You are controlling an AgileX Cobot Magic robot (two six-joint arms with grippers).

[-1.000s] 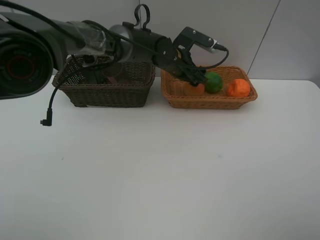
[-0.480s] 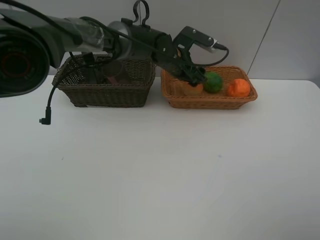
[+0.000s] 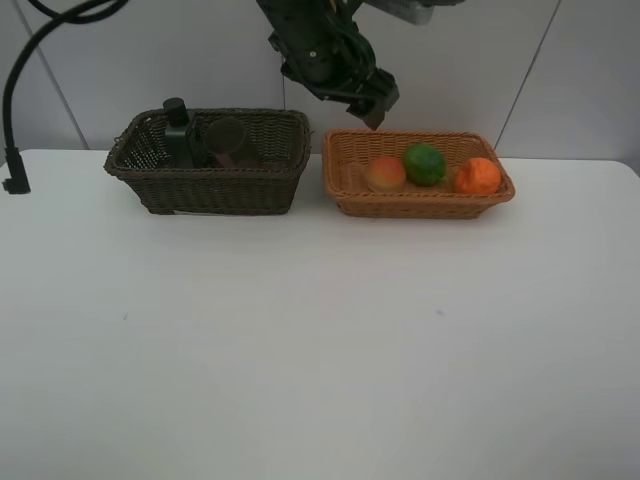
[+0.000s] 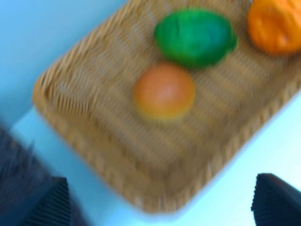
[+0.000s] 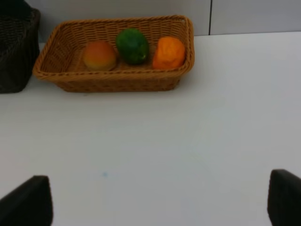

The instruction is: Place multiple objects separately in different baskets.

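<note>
The light orange-brown basket [image 3: 420, 206] holds a red-orange peach [image 3: 385, 173], a green oval fruit [image 3: 424, 163] and an orange [image 3: 478, 176]. To its left, the dark brown basket [image 3: 210, 187] holds a dark pump bottle [image 3: 178, 130] and a dim cup [image 3: 228, 140]. My left gripper [image 3: 372, 103] hangs open and empty above the light basket's back left corner. Its wrist view looks down on the peach [image 4: 164, 92], green fruit [image 4: 195, 36] and orange [image 4: 275, 26], with the gripper [image 4: 162, 202] wide apart. My right gripper [image 5: 157, 202] stands open over bare table, well short of the light basket [image 5: 117, 81].
A black cable with a plug [image 3: 12, 170] dangles at the far left, above the table edge. The white table [image 3: 320, 350] stretches in front of both baskets. A wall stands close behind them.
My left arm has lifted up and back out of the light basket, leaving the peach lying there. The dark basket's contents have come into sight.
</note>
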